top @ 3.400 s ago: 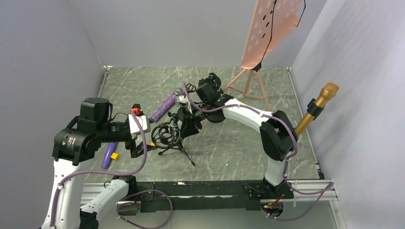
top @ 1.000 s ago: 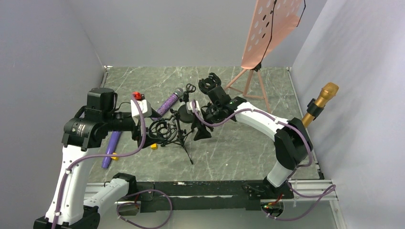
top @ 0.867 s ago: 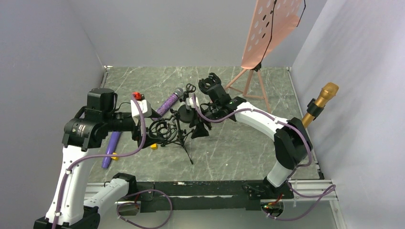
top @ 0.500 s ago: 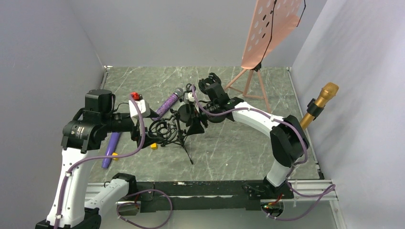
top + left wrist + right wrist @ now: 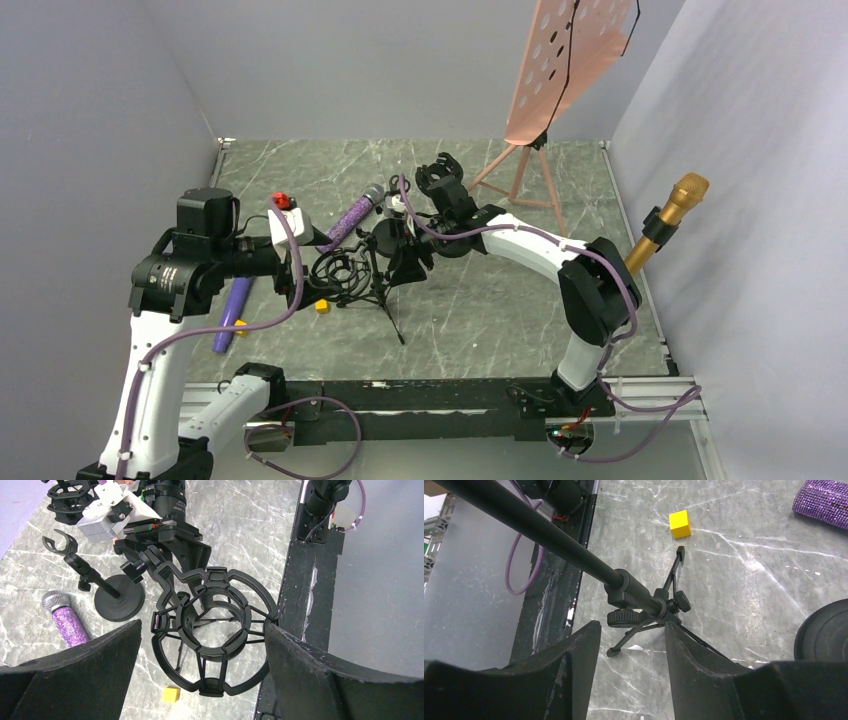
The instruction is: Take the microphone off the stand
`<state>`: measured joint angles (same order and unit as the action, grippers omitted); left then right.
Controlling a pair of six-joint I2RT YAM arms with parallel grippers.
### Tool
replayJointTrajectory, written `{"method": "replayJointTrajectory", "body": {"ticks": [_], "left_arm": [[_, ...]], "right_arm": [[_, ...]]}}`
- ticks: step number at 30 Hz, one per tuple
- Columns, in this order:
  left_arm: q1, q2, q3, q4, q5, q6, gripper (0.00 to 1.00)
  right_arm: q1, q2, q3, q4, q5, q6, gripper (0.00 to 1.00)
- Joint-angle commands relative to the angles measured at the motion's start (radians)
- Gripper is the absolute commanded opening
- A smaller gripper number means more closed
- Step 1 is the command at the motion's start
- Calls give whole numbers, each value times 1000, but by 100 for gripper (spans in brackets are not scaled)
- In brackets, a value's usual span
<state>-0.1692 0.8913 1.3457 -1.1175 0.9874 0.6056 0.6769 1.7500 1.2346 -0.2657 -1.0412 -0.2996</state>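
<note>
The purple glitter microphone (image 5: 348, 218) lies on the table, out of the stand; it also shows in the left wrist view (image 5: 67, 622) and the right wrist view (image 5: 824, 500). The black shock-mount ring (image 5: 213, 651) on the tripod stand (image 5: 345, 275) is empty. My left gripper (image 5: 202, 625) is open, one finger on each side of the ring; in the top view it (image 5: 300, 275) is left of the stand. My right gripper (image 5: 631, 625) is open, its tips just below the stand's stem (image 5: 634, 587); in the top view it (image 5: 400, 262) is right of the stand.
A small round-base clip stand (image 5: 385, 235) is behind the tripod. A yellow cube (image 5: 321, 306) lies by the tripod feet. A second purple object (image 5: 232, 310) lies at the left. A gold microphone (image 5: 665, 225) and a pink music stand (image 5: 560, 70) are at the right.
My right gripper has shifted left and closer to the tripod's stem. My left gripper has edged slightly about the shock mount. The purple microphone has not moved.
</note>
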Motion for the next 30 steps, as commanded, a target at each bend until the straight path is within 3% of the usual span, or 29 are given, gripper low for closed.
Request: {"method": "replayJointTrajectory", "body": {"ticks": [1, 8, 13, 19, 23, 25, 30], "left_arm": [[11, -12, -10, 26, 14, -8, 96], [20, -15, -21, 33, 16, -12, 96], [23, -16, -37, 43, 21, -21, 96], [23, -13, -65, 60, 38, -32, 96], [23, -5, -70, 74, 44, -42, 95], [23, -1, -71, 80, 49, -49, 95], [23, 11, -83, 91, 57, -70, 95]], "right_arm": [[5, 4, 42, 38, -51, 20, 55], [7, 15, 45, 58, -53, 48, 44], [7, 22, 50, 59, -61, 42, 29], [7, 6, 25, 95, -61, 49, 21], [8, -12, -3, 139, -56, 51, 8], [13, -34, -37, 190, -18, 50, 0], [80, -146, -219, 381, 190, -101, 0]]}}
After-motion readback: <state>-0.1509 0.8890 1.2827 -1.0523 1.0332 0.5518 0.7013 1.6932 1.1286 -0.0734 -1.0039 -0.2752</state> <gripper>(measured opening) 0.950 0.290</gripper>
